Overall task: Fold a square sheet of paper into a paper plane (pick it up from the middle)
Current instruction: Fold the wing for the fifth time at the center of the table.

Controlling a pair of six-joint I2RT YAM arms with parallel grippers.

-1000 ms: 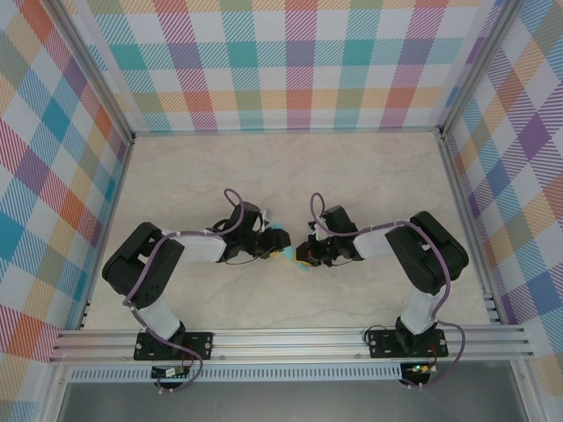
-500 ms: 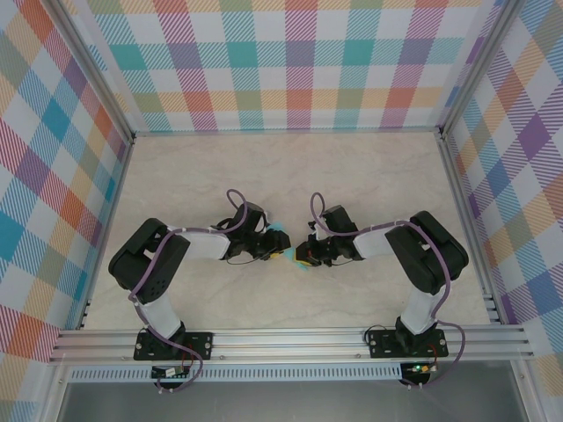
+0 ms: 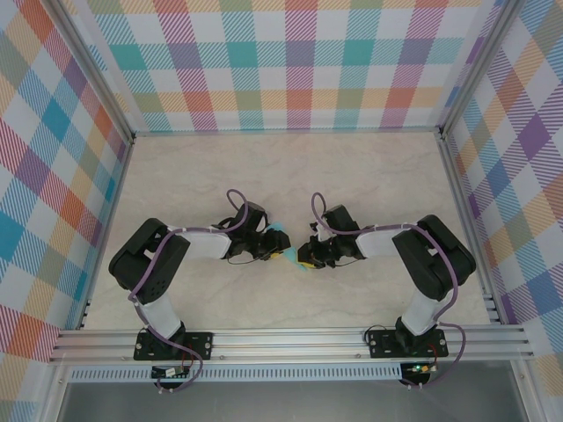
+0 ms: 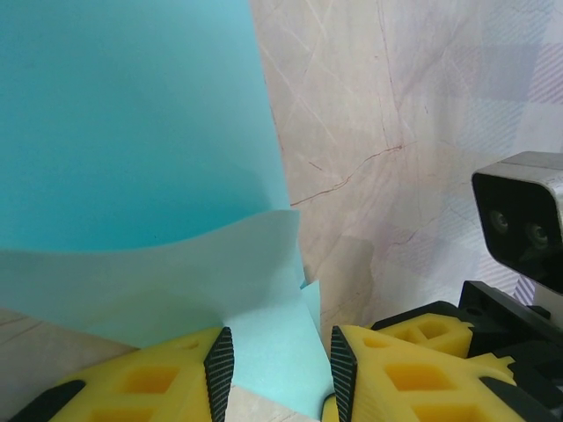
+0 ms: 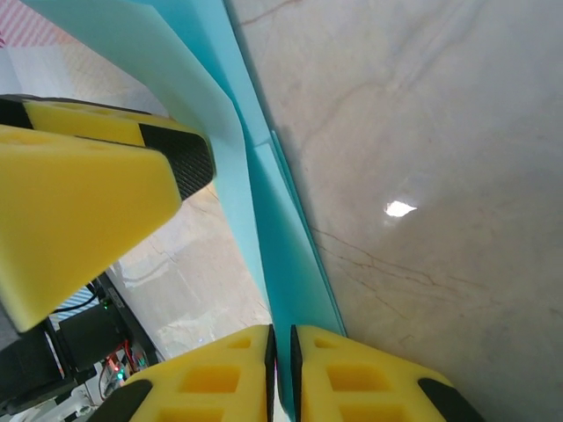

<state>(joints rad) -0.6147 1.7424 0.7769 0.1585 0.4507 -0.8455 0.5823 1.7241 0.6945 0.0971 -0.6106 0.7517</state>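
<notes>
The turquoise sheet of paper [image 3: 280, 234] is folded into layers and stands up off the table between my two grippers at mid-table. Whether it has the form of a paper plane I cannot tell. In the left wrist view the sheet of paper [image 4: 132, 114] curves upward, and a lower flap lies between the pads of my left gripper [image 4: 281, 371], whose jaws stand apart without pinching it. My right gripper [image 5: 281, 369] is nearly closed, a thin slit between its pads, with the folded edge of the sheet of paper [image 5: 283, 230] running into that slit. The left gripper [image 3: 281, 253] and right gripper [image 3: 304, 258] almost touch.
The marble-patterned tabletop [image 3: 290, 167] is walled by checked panels at the back and sides, with aluminium rails [image 3: 290, 338] along the near edge. One left finger [image 5: 97, 185] looms close in the right wrist view, and the right wrist camera [image 4: 519, 215] sits close in the left wrist view.
The right arm's elbow has shifted slightly right and toward the near edge. The left arm's elbow has drawn in a little. The paper stays between the grippers.
</notes>
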